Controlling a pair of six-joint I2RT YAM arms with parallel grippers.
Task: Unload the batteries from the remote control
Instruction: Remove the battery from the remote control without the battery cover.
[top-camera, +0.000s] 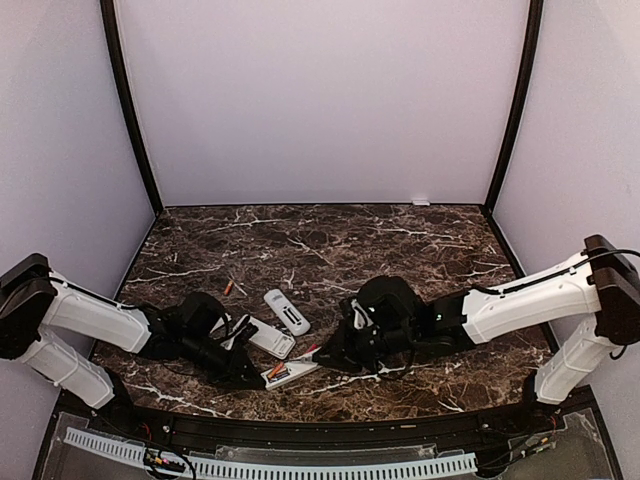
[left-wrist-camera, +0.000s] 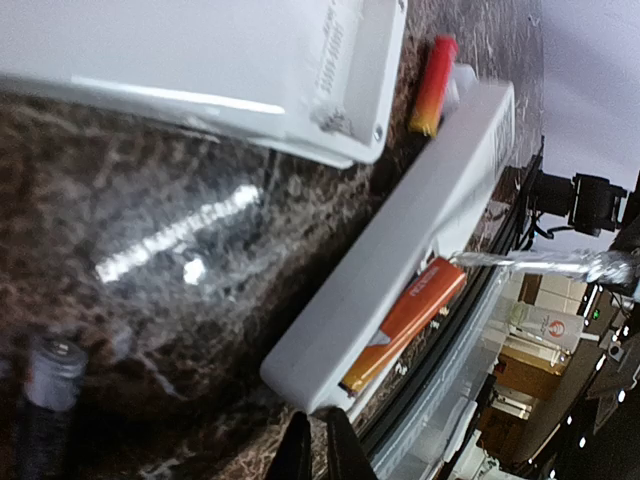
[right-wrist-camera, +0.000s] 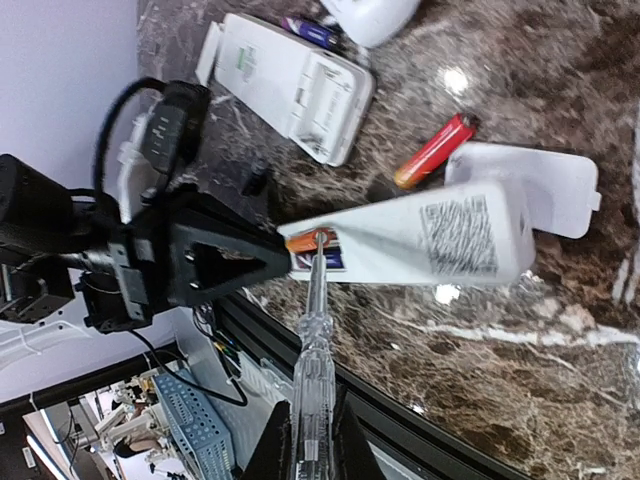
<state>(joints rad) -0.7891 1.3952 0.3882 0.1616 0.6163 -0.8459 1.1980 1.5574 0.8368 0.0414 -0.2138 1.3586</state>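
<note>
Right gripper (right-wrist-camera: 312, 432): narrow, clamped on the clear handle of a screwdriver (right-wrist-camera: 308, 350). Points the shaft toward 12 o'clock in the right wrist view and sets the tip on the orange battery (right-wrist-camera: 303, 240), which sits in the open compartment at the end of the white remote (right-wrist-camera: 440, 235).

Left gripper (left-wrist-camera: 318, 452): fingers drawn almost together, nothing seen between them. Meets the battery end of the same remote from 9 o'clock in the top view, tip against it or just beside it; cannot tell which.

Same remote: at 6 o'clock on the marble table (top-camera: 400, 250), near the front edge, between the two grippers, with the right gripper at its 2 o'clock.

Around it, in the top view:
- At 1 o'clock, just beside the remote: a loose red battery (right-wrist-camera: 435, 150).
- At the remote's far end: a flat white cover (right-wrist-camera: 545, 180), touching or partly under it; cannot tell which.
- At 11 o'clock, near the left gripper: a second remote (right-wrist-camera: 290, 85), back open, a purple battery (right-wrist-camera: 308, 32) beside its far edge.
- At 12 o'clock, farther off: a third remote (top-camera: 287, 311).
- At 10 o'clock, well apart: a small loose battery (top-camera: 230, 287).

Nothing between the screwdriver tip and the orange battery.
</note>
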